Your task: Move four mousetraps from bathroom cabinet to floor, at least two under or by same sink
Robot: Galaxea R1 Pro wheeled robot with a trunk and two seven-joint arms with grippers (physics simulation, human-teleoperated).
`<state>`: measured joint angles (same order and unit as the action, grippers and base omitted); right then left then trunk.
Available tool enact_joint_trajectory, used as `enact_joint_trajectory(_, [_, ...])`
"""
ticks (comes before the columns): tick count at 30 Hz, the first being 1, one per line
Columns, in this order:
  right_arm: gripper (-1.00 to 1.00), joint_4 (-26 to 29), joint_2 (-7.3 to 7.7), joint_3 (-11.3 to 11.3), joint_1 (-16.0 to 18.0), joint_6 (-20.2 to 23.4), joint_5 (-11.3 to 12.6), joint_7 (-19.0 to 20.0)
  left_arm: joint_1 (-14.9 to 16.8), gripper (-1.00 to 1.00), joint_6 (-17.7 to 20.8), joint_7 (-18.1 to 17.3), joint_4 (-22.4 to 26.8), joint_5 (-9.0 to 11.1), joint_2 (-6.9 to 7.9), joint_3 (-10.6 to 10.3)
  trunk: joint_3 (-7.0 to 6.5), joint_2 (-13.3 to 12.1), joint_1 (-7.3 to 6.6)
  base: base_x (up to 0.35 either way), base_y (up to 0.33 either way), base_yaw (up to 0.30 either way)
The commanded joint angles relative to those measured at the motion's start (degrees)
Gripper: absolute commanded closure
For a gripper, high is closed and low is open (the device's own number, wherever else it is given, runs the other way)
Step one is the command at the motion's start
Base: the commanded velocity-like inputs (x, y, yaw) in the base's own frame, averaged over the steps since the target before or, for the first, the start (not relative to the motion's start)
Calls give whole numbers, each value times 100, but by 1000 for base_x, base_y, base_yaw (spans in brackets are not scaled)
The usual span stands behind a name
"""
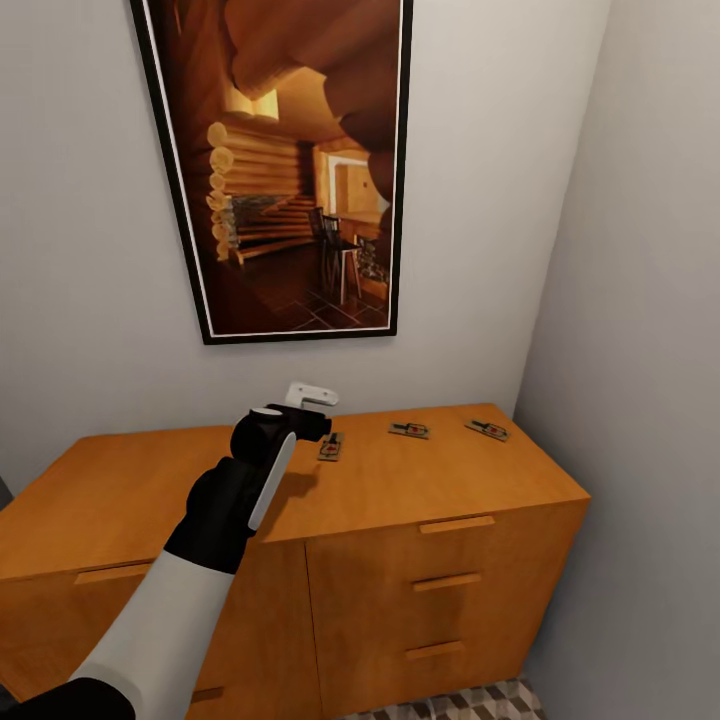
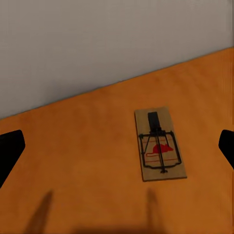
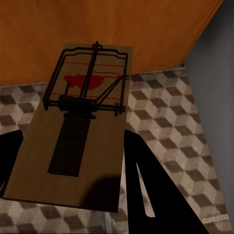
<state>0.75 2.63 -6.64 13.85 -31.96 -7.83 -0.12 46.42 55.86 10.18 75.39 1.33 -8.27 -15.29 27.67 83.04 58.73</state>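
Already your right gripper [image 3: 68, 161] is closed on one mousetrap [image 3: 78, 126], its dark fingers pressed to either long edge so the board rides flat above the cube-patterned bathroom floor [image 3: 170, 126], beside the orange cabinet [image 3: 97, 29]. That leaves your other arm free for the next pick. Your left gripper [image 1: 310, 410] hangs over the cabinet top [image 1: 130, 490] with its fingers spread wide, the two tips [image 2: 9, 151] well clear on each side of the nearest trap [image 2: 160, 144], which lies flat near the back wall. You are not yet aligned for a straight descent, I judge. Count them: three traps remain on top, the near one, a middle one [image 1: 409, 430] and a far one [image 1: 487, 430], plus the one you hold, four in all.
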Motion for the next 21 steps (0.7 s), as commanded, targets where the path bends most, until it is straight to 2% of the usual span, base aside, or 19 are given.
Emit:
enact_joint_trajectory(1, [100,-5,1,-51,4,-14,-35,26,5,-100,23,30,1,18,-1,-7,6,3,0,0,0,0])
enact_joint_trajectory(6, [100,-5,3,-52,4,2,-35,33,1,-100,29,25,-5,82,-1,-15,13,3,0,0,0,0])
enact_joint_trajectory(14, [100,-5,2,-50,4,6,-35,36,1,-100,31,20,-91,599,1,-23,57,3,0,0,0,0])
enact_joint_trajectory(21, [100,-5,1,-48,4,6,-35,35,-1,-100,31,19,-119,695,9,-26,103,3,0,0,0,0])
